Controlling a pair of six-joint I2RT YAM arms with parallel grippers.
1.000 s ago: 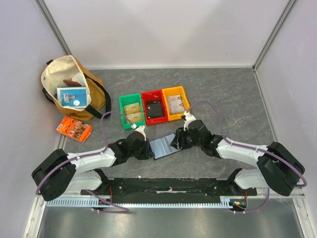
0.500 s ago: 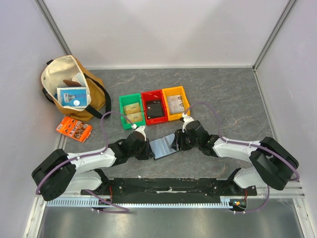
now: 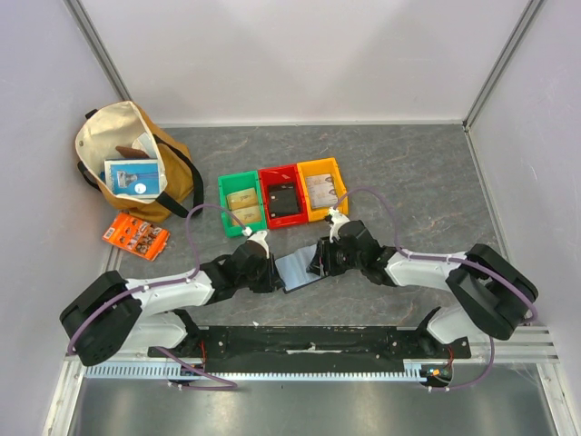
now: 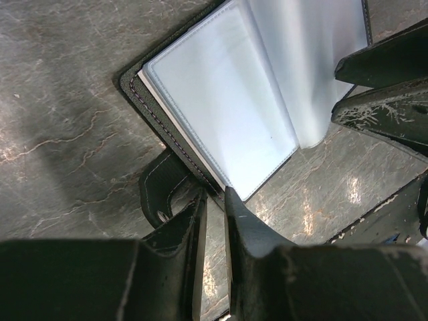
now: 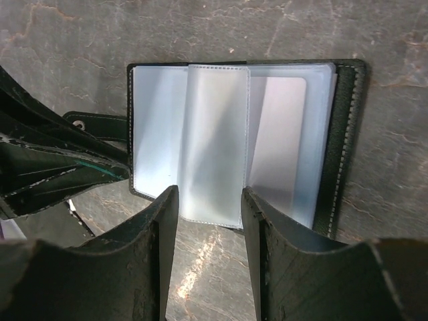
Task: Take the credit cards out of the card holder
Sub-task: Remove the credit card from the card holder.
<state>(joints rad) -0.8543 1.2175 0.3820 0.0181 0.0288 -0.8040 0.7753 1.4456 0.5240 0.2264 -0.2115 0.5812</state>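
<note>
The card holder point(image 3: 296, 269) lies open on the table between my two grippers, black rim out, shiny clear sleeves up. In the left wrist view my left gripper point(image 4: 214, 198) is shut on the holder's point(image 4: 221, 114) black near rim, beside its snap strap point(image 4: 159, 194). In the right wrist view my right gripper point(image 5: 208, 199) is open, its fingers astride the near edge of a raised middle sleeve point(image 5: 215, 134) of the holder point(image 5: 344, 134). A grey card shape point(image 5: 281, 147) shows inside the right sleeve. From above, the left gripper point(image 3: 272, 272) and right gripper point(image 3: 319, 262) flank the holder.
Green point(image 3: 223, 205), red point(image 3: 263, 195) and yellow point(image 3: 342, 186) bins stand in a row just behind the holder; the green and yellow hold cards, the red a flat black item. A tan bag point(image 3: 177, 177) and an orange packet point(image 3: 135, 236) are at the back left.
My right gripper has moved left over the holder's right half, covering more of it. The left gripper and the holder have stayed put.
</note>
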